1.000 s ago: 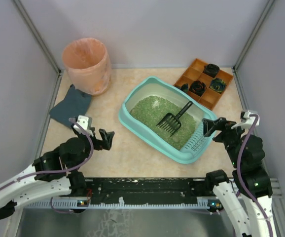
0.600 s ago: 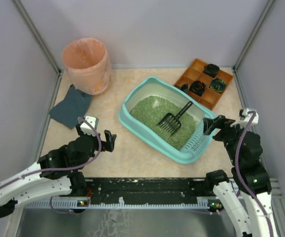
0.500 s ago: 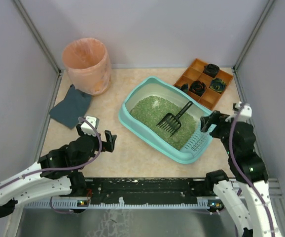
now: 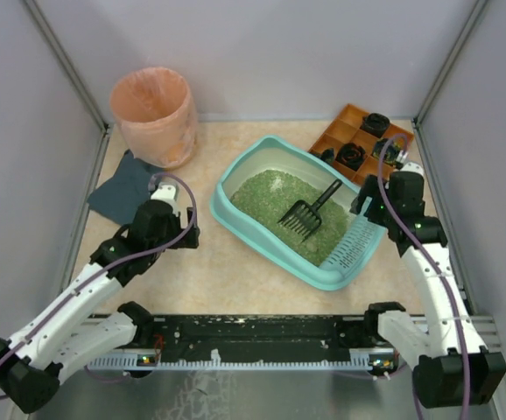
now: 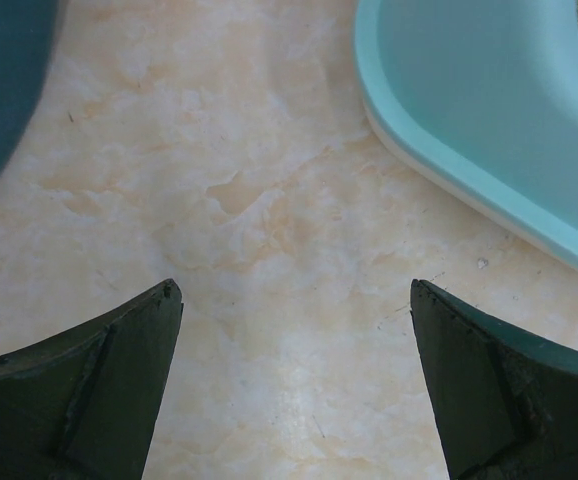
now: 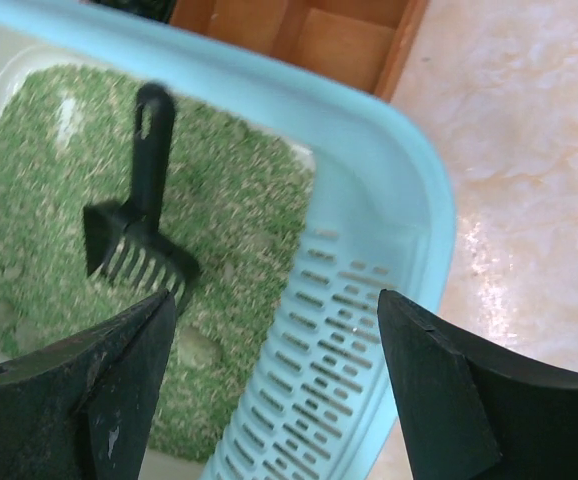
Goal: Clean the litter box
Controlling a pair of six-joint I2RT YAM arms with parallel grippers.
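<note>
Well, I am judging this job barely begun. The large teal plastic litter box [image 4: 266, 248] is sitting right of centre, with the black slotted plastic scoop [image 4: 304, 214] lying loose on its green litter. My right gripper [image 6: 269, 300] is hovering wide open and empty over the box's perforated near-right ledge. My left gripper [image 5: 294, 290] is hanging equally wide over bare tabletop just left of the box. Grasping the scoop, sifting, and dumping into the peach-lined round bin [image 4: 161, 131] at far left are all remaining.

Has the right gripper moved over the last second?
Yes. The right gripper has moved away from the arm bases, toward the orange tray, and now hangs above the litter box at its slotted end.
</note>
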